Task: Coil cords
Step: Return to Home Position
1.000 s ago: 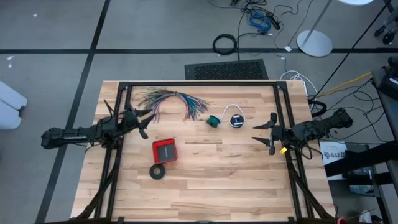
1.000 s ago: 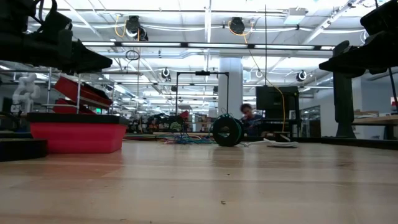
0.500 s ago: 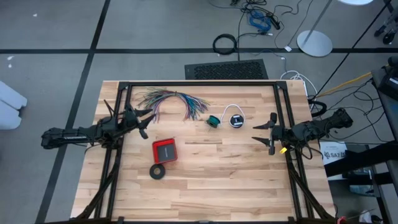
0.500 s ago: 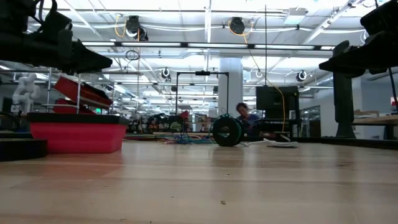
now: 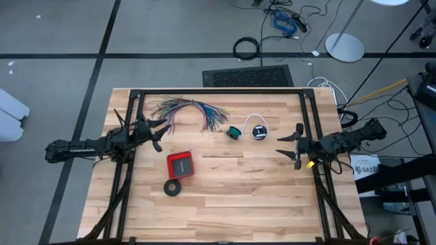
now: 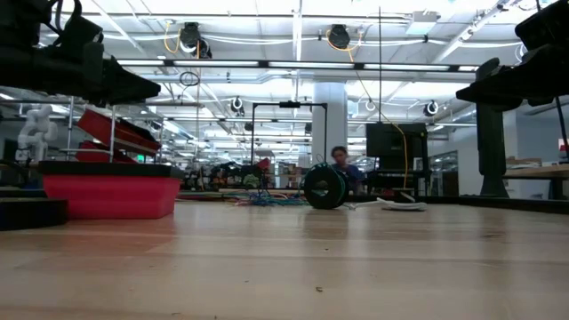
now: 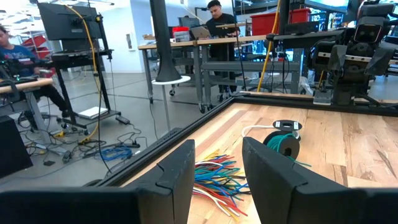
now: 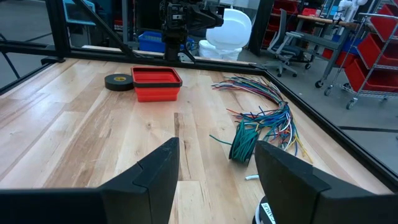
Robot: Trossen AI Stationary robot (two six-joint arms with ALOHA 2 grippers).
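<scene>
Cords sat well apart from both hands: the left hand (image 5: 158,134) and right hand (image 5: 285,145) hovered open and empty at opposite sides of the worktop (image 5: 231,197). Between them, the teal wire (image 5: 234,132) stood coiled just beside the white cord (image 5: 258,131) on its black round piece. Both looked light, thin and springy; pinching across a whole bundle of turns seemed safest.
</scene>
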